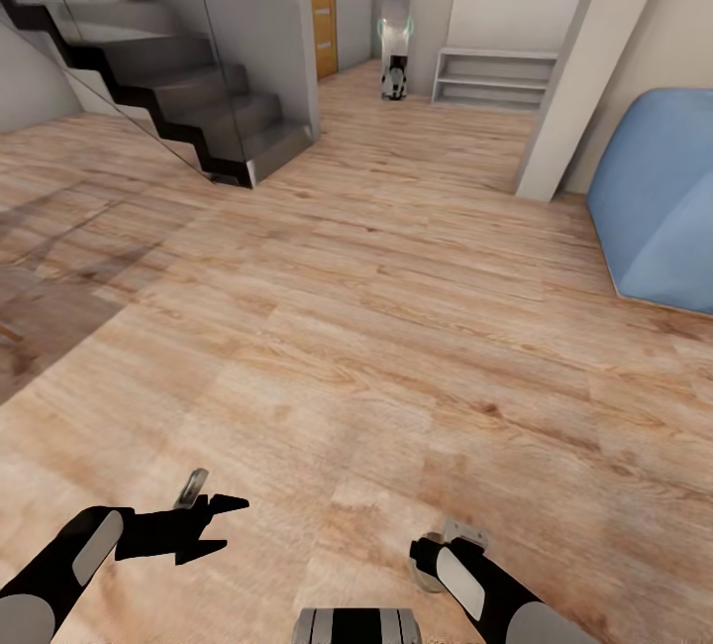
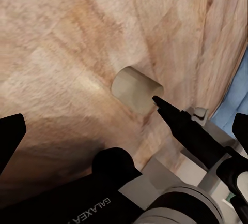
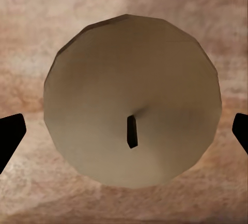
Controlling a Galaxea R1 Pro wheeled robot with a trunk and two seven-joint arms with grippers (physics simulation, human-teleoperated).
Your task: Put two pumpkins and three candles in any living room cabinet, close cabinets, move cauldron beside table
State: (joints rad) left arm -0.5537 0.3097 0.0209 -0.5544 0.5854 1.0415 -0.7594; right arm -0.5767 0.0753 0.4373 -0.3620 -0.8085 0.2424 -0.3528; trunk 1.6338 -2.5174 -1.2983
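A stubby beige candle [image 3: 132, 100] with a small dark wick stands on the wooden floor, seen from straight above in the right wrist view. My right gripper [image 3: 124, 138] hangs over it, open, with a black fingertip at each side and a gap to the candle. In the left wrist view one right finger [image 2: 186, 131] reaches the top rim of the same candle [image 2: 135, 89]. In the head view my right gripper [image 1: 448, 550] points down near the bottom edge, covering the candle. My left gripper [image 1: 216, 528] is open and empty, low over the floor.
A dark staircase [image 1: 178, 79] rises at the back left, and a dark shadow [image 1: 40, 327] lies on the floor at the left edge. A white pillar [image 1: 584, 69] and a blue cushioned seat [image 1: 659, 198] stand on the right. A low grey shelf [image 1: 495, 74] is at the far wall.
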